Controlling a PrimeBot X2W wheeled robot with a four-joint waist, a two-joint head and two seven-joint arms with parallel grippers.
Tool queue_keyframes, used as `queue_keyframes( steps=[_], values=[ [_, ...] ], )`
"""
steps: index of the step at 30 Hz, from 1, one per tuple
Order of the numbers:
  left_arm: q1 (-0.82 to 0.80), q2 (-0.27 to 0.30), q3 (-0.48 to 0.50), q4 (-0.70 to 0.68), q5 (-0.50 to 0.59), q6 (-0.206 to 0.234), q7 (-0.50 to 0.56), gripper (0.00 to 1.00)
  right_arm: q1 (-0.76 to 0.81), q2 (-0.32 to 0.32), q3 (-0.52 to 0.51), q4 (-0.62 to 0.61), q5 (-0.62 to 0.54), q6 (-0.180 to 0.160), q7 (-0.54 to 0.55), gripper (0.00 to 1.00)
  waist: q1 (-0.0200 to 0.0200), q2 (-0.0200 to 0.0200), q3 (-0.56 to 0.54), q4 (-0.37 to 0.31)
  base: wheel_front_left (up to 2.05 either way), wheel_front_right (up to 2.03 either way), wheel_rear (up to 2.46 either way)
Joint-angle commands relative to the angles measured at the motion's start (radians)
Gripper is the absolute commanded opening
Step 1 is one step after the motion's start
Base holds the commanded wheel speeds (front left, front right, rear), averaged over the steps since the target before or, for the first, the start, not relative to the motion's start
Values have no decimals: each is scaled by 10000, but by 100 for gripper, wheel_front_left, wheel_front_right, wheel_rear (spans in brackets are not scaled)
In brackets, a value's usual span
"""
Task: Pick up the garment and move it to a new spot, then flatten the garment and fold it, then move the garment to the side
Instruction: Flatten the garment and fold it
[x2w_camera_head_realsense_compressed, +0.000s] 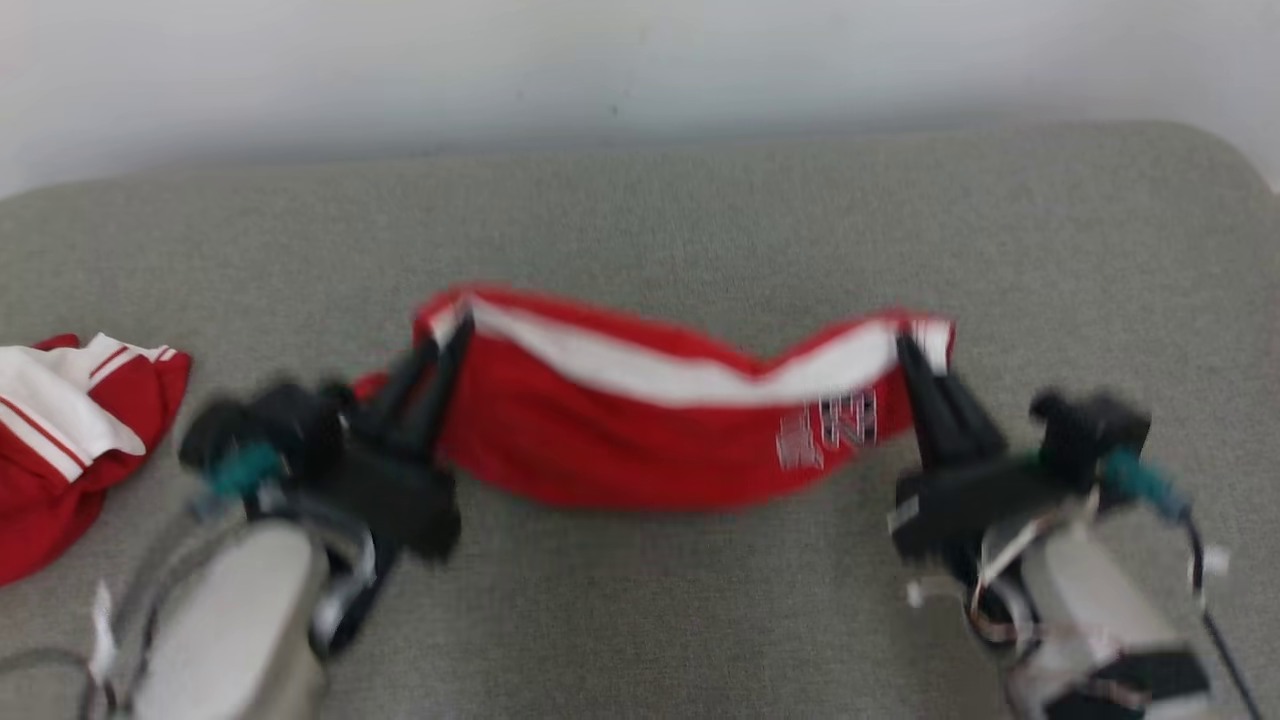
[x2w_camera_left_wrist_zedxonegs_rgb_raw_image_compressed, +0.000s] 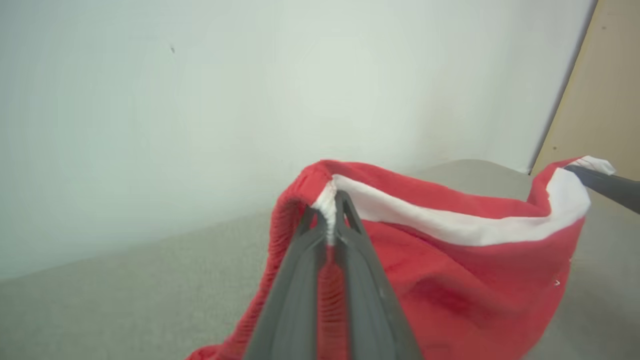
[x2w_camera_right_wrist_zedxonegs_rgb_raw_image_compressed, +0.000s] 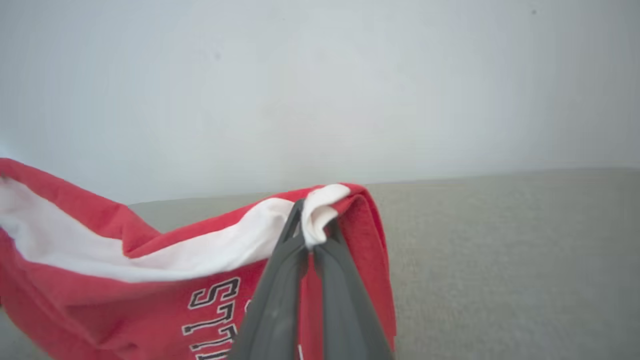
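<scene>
Red cloth with a white inner band, the garment (x2w_camera_head_realsense_compressed: 640, 440) hangs in a shallow sag between the two hands above the grey woven surface (x2w_camera_head_realsense_compressed: 640, 620). The head view is blurred, so I cannot tell whether its lower edge touches that surface.

The left hand (x2w_camera_head_realsense_compressed: 447, 340) is pinched tight on the garment's upper left corner. In the left wrist view its two dark fingers (x2w_camera_left_wrist_zedxonegs_rgb_raw_image_compressed: 295, 290) meet with the white edge and a ribbed red hem squeezed between them. The right hand (x2w_camera_head_realsense_compressed: 915, 350) is clamped the same way on the garment's upper right corner, and in the right wrist view a fold of white cloth bulges out above its closed fingers (x2w_camera_right_wrist_zedxonegs_rgb_raw_image_compressed: 277, 300).

Both corners are lifted, and the top edge dips in the middle between them, so the white band (x2w_camera_head_realsense_compressed: 680, 375) shows as a long strip along the opening. White block lettering (x2w_camera_head_realsense_compressed: 830, 430) with dark outlines sits on the red front near the garment's right end, just beside the right hand. It is partly cut off and cannot be read whole.

Well to the left of the garment and apart from it, a second red and white piece of clothing (x2w_camera_head_realsense_compressed: 70, 420) lies crumpled on the surface. Behind the garment rises a plain pale wall (x2w_camera_head_realsense_compressed: 640, 60). Beyond the garment's right end, the left wrist view shows a pale tan panel (x2w_camera_left_wrist_zedxonegs_rgb_raw_image_compressed: 600, 100).
</scene>
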Motion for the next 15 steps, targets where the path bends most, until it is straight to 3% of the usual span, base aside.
queue_keyframes(
  steps=[1,9,15],
  values=[
    [-600,49,-9,56,-338,17,94,0,-536,-49,21,-61,147,-21,91,0,-1,-1,790,-221,0,0,0],
    [-6402,642,-198,690,-2011,19,1207,0,-5720,78,-429,1,596,-21,1273,0,-1,-1,3635,-395,0,0,0],
    [-10069,866,-1115,1903,-2582,19,1591,0,-9931,361,-1334,1452,472,-21,1826,0,-1,-1,4974,-404,0,0,0]
  ],
)
